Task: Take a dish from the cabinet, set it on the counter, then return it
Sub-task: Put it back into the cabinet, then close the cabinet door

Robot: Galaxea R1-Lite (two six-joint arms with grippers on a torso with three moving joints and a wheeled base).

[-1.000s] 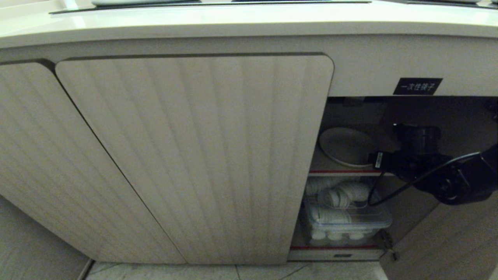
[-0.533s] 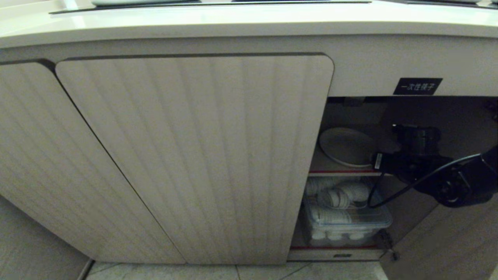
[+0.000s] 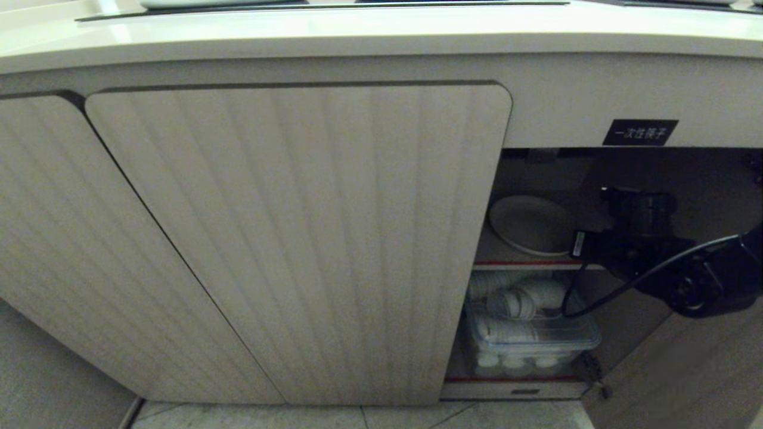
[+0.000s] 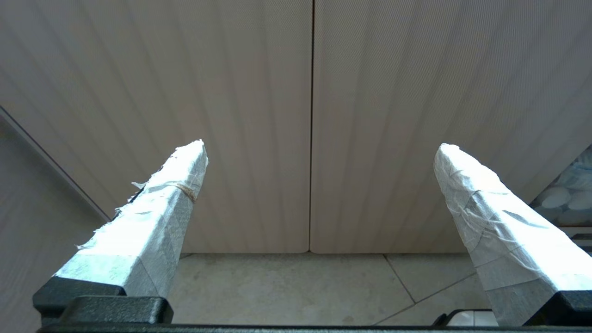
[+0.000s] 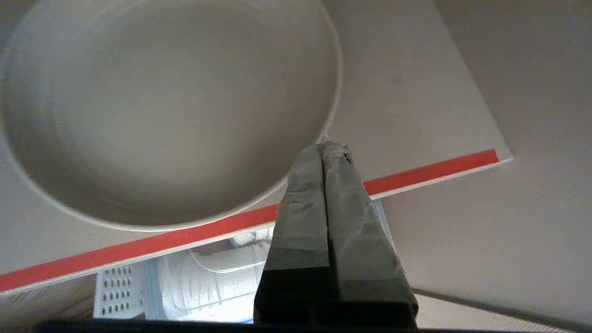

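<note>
The dish (image 3: 530, 225) lay flat on the cabinet's (image 3: 298, 238) inner shelf (image 3: 524, 263), just behind the red strip along that shelf's front edge, and the right gripper (image 5: 329, 148) was right there at the plate's near rim, reaching in from the open side of the cabinet. In the right wrist view its taped fingers (image 5: 305, 203) were pressed tight together, tips meeting at the edge of the dish; whether the rim was actually pinched between them or merely touched could not be told, since the tips covered that spot. In the head view the gripper's end was lost behind the arm's black wrist body and its looping cable. The left gripper (image 4: 319, 148) hung low, well apart from the action, its two white-wrapped fingers (image 4: 157, 217) spread wide with nothing between them, facing the ribbed closed doors and the pale tiled floor (image 4: 286, 286). The shelf was a smooth pale board inside a shadowy compartment. Under it sat a clear plastic bin (image 3: 533, 339) of stacked white bowls or cups, hard to make out through the plastic. Above ran the counter (image 3: 381, 36), cream with a rounded front edge, a dark inset panel cut off at the top of the head view. A small black label (image 3: 639, 132) with white characters sat over the opening. The open door itself was mostly out of frame, only a blurred wood-grain slab at the lower right.
</note>
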